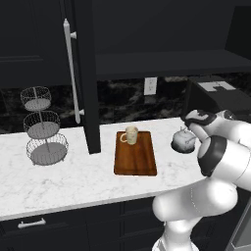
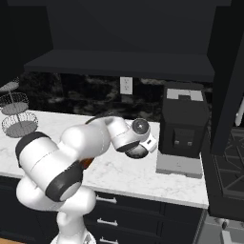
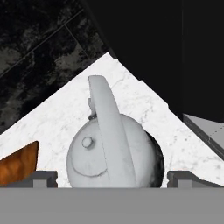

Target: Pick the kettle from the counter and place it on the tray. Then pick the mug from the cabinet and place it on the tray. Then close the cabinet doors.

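The silvery-grey kettle point(image 3: 109, 148) stands upright on the white marble counter point(image 3: 131, 100), right of the tray point(image 1: 136, 159); it also shows as kettle point(image 1: 184, 142) and kettle point(image 2: 137, 151). My gripper point(image 3: 113, 177) hangs just above it, open, with one fingertip on each side of the kettle's body and the arched handle running between them. The cream mug point(image 1: 131, 135) stands on the far end of the reddish-brown tray. The black cabinet point(image 1: 166, 63) above is open, and its left door point(image 1: 83, 73) with the long silver bar handle swings out over the counter.
A black coffee machine point(image 2: 183, 124) stands close to the right of the kettle. A three-tier wire basket point(image 1: 44, 130) is at the far left of the counter. A second open door point(image 2: 228, 76) hangs at the right, over a stove point(image 2: 228, 167). Black drawers point(image 1: 34, 223) run below.
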